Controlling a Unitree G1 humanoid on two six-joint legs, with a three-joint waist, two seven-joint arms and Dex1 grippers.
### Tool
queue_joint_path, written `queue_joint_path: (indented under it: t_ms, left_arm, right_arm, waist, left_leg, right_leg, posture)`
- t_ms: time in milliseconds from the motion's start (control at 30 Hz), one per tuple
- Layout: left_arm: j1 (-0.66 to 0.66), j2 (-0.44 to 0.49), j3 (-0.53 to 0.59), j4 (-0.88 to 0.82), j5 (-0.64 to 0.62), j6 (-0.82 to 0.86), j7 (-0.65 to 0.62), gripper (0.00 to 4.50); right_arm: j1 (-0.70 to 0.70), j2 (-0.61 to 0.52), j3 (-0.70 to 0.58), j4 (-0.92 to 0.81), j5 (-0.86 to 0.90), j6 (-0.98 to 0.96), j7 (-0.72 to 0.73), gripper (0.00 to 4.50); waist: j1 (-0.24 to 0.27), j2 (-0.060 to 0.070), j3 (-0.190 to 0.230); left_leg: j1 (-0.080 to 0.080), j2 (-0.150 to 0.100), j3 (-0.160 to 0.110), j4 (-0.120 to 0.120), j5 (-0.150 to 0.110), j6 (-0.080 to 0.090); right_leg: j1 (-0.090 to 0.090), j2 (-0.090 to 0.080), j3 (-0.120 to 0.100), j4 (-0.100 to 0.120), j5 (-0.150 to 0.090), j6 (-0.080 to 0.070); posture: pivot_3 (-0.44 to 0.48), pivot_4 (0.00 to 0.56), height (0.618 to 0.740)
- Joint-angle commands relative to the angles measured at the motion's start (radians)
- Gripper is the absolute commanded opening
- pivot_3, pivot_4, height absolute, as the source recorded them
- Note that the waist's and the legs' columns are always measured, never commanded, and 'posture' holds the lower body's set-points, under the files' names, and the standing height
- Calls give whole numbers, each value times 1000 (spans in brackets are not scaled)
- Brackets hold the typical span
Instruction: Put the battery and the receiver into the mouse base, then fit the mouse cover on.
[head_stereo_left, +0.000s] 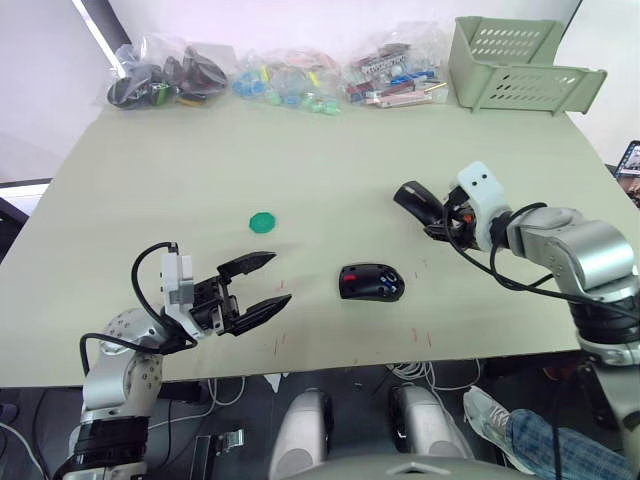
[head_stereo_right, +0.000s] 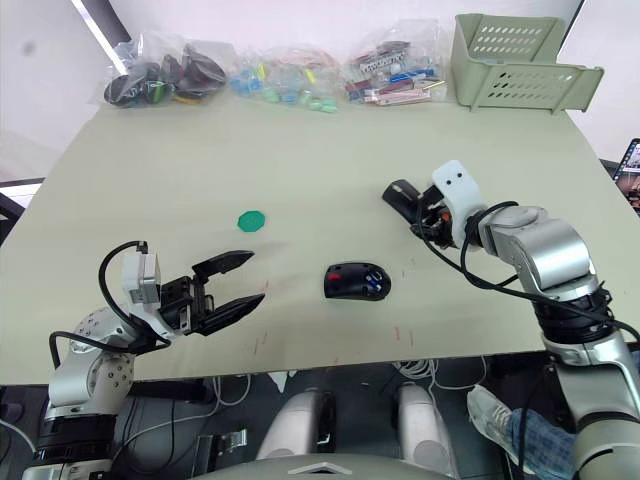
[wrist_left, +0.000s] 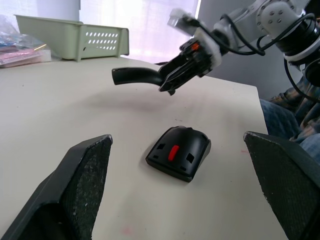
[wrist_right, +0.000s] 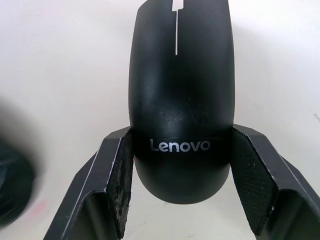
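The mouse base lies on the table near the front edge, with red parts in its hollowed top. A blue patch in that hollow looks like the battery. The receiver is hidden. My right gripper is shut on the mouse cover, holding it in the air behind and to the right of the base. In the right wrist view the cover sits between both fingers, logo end toward the wrist. My left gripper is open and empty, left of the base.
A round green disc lies behind my left gripper. Clear bags of parts line the table's far edge, and a pale green basket stands at the far right corner. A person's leg and shoe are below the front right edge.
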Motion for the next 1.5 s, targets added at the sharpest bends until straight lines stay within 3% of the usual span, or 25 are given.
queue_joint_path:
  t_ms: [33,167,333,533,800,1500]
  left_arm:
    - [-14,34,22,12,-29,15,-47,4500]
    - [-27,63,35,31,-50,39,-93,4500]
    - [-54,150,69,94,-79,79,-189,4500]
    - [-55,158,75,98,-70,81,-195,4500]
    - [-27,144,69,33,-70,100,-157,4500]
    - [-34,137,49,-36,-74,144,-98,4500]
  right_arm:
    - [-117,-99,84,-111,70,-15,200,2242]
    - [-214,-137,201,-96,51,-56,313,2242]
    - [-315,-99,403,-22,-39,-164,430,2242]
    - [-327,-84,482,29,-90,-205,503,2242]
    - [-339,-59,506,96,-136,-212,556,2242]
    - [-313,-35,507,107,-179,-141,572,2242]
  waist:
    - [-1,1,5]
    - [0,0,6]
    - [-2,-2,9]
    - [3,-3,10]
    - [3,-3,10]
    - [2,-3,10]
  left_leg:
    - [0,0,0,0,0,0]
    - [0,1,-1,0,0,0]
    - [0,1,-1,0,0,0]
    - [-2,0,-1,-1,0,0]
    - [-15,0,-1,3,0,0]
    - [-15,-1,0,5,0,-1]
  right_leg:
    - [0,0,0,0,0,0]
    - [-1,0,0,0,0,0]
    - [-2,-1,0,0,0,-2]
    - [-3,-5,-1,-1,0,-1]
    - [-14,-5,-3,4,3,2]
    - [-14,-4,-3,7,3,2]
  posture:
    - [0,150,740]
    - [0,150,740]
    - [0,150,740]
    - [0,150,740]
    - [0,150,740]
    - [0,150,740]
